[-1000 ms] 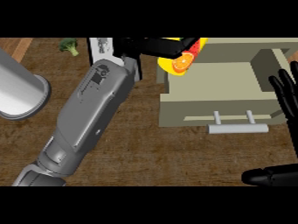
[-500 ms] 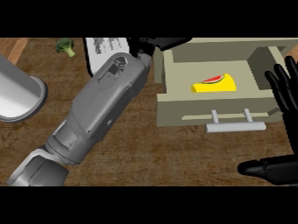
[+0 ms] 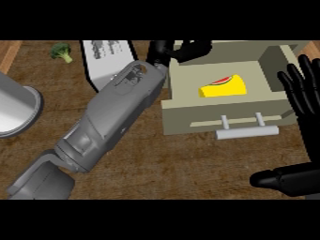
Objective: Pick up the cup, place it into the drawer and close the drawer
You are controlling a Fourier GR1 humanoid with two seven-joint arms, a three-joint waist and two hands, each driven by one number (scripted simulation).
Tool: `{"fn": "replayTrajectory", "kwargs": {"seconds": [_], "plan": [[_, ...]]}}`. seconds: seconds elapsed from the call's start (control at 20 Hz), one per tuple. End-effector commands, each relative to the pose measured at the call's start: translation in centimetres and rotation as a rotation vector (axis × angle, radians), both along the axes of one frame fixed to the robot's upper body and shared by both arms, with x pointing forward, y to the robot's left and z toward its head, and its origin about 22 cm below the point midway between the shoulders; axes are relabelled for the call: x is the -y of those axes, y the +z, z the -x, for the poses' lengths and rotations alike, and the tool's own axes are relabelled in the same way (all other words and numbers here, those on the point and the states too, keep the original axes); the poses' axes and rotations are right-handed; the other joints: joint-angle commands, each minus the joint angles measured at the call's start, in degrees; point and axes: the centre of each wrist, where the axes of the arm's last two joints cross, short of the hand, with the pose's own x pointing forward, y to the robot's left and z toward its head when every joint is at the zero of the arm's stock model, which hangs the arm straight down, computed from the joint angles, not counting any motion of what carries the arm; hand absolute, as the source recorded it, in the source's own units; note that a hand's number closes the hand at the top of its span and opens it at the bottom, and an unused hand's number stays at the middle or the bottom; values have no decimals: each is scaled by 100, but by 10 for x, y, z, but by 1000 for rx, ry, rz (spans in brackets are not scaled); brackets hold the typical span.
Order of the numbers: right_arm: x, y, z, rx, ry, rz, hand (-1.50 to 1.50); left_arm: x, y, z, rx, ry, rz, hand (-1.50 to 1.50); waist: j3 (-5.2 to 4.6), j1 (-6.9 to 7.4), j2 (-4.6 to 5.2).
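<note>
Left hand [image 3: 179, 50]: at 12 o'clock, over drawer's back-left corner, reached in from 7 o'clock via long grey forearm. Fingers curled, holding nothing visible; partly cut off by frame's top edge.
Right hand [image 3: 311, 101]: at 3 o'clock, just right of drawer, fingers straight and up, thumb low at 5 o'clock. Resting, holding nothing, not touching handle.
Cup [image 3: 223, 86]: yellow with red patch, lying on its side inside drawer, about 1 o'clock from frame centre. Clear of both hands.
Drawer [image 3: 221, 112]: beige, pulled open toward 6 o'clock, front panel facing down-frame. Cup sits well inside walls.
Handle [image 3: 245, 132]: pale bar on front panel, on two posts, free.
Done: pick and place look complete, judged from cup lying in drawer untouched.
Left: close drawer. Front panel out, so push toward 12 o'clock needed.
Next call: left hand needs to clear drawer's back corner first, else fingers in path. Either hand could press front panel or handle; right one is nearer.
Risk: cup on its side may roll while drawer slides; walls should contain it.
Other: grey cylinder [image 3: 6, 108] at 9 o'clock, broccoli [image 3: 63, 51] at 11 o'clock, white printed card [image 3: 107, 58] under left forearm, wooden counter [image 3: 183, 164]. None in the way.
</note>
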Motion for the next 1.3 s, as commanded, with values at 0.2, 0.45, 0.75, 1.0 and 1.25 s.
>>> {"fn": "replayTrajectory", "kwargs": {"seconds": [0.2, 0.45, 0.75, 1.0, 1.25], "plan": [[-7, -10, -13, 6, 31, -2, -150, 6, -11, 2, 7, 21, -140, 150, 8, -124, 60], [-3, -8, -3, 21, 25, -31, -150, 7, -3, -3, -7, 46, -181, -150, 6, -176, 74], [-13, -2, -9, 29, 69, -60, -150, 20, 8, 6, 15, -21, -57, -150, 3, -157, 55], [-5, 2, 6, -19, 103, -65, -150, 19, 9, 10, 67, -56, 104, -150, -3, 15, -20], [12, 2, 6, -9, 99, -62, -150, 21, 18, 12, 44, -107, 208, -150, -3, 270, -65]]}}
